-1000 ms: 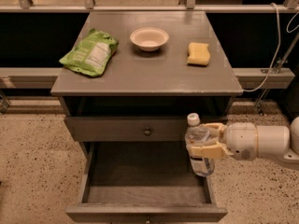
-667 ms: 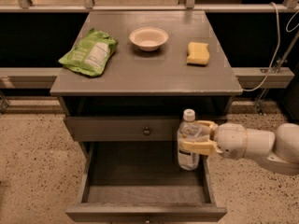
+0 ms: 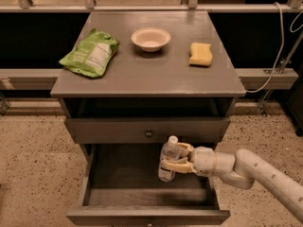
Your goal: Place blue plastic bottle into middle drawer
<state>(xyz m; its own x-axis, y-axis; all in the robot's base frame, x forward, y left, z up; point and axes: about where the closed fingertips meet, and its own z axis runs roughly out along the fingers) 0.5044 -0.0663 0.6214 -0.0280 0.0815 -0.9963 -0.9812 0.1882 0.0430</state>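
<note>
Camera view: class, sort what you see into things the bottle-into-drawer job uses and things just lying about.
In the job: blue plastic bottle, held by the gripper over the open middle drawer.
Lying about: green snack bag, white bowl, yellow sponge, all on the cabinet top.

No wording could be read: the white panel on the green snack bag (image 3: pixel 90 54) and the blue plastic bottle (image 3: pixel 165 174) label were illegible. The tool (image 3: pixel 174 158) gripped that bottle over the open middle drawer (image 3: pixel 147 215).
</note>
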